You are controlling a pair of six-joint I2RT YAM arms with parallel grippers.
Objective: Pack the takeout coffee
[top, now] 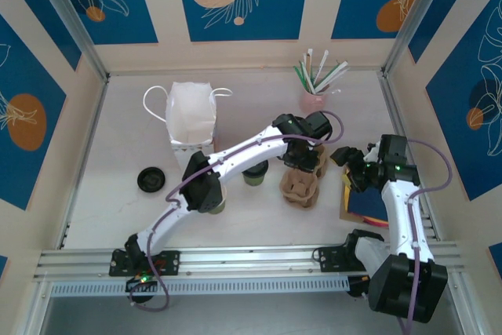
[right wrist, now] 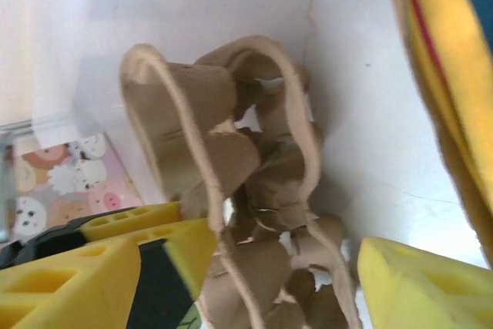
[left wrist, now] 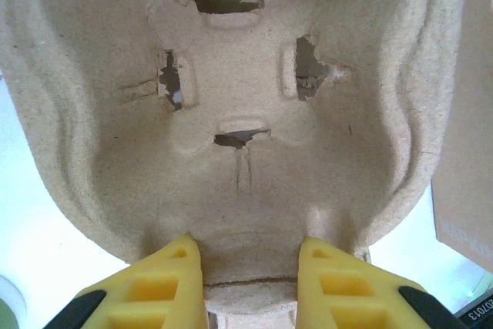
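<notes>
**Fingers (left wrist: 166, 290) part open at the pulp cup carrier (left wrist: 246, 113); lidless cup (top: 217, 205) sits under an elbow**

On the left gripper (left wrist: 248, 242) the yellow pads stand apart at either side of the carrier's near rim, and I judge it not yet gripped. The right gripper (right wrist: 289, 240) is spread wide to the right of the same carrier. In its view a finger of the left gripper is at a pulp wall at nine o'clock, and its own right finger is well apart at three.

From above, nearest the bases, a dark-green cup peeks out beneath the left arm's elbow. I take it for the lidless cup, though the arm hides its top. Beyond it, at nine o'clock from the carrier, a second green cup (top: 255, 177) shows a dark top, so it is probably the takeout coffee. A loose black lid (top: 150, 180) lies further out at nine o'clock. Farther still, the white gift bag (top: 192, 119) stands open at ten o'clock and a pink cup (top: 314, 101) of straws at twelve.

Risks, as I judge them:
- The pulp is already torn around its slots. Two grippers pulling on it at different angles could rip a wall.
- The elbow hangs right over the lidless cup, so a low sweep of that arm could tip it.
- With both cups half hidden, the lidless one could be taken by mistake.
</notes>
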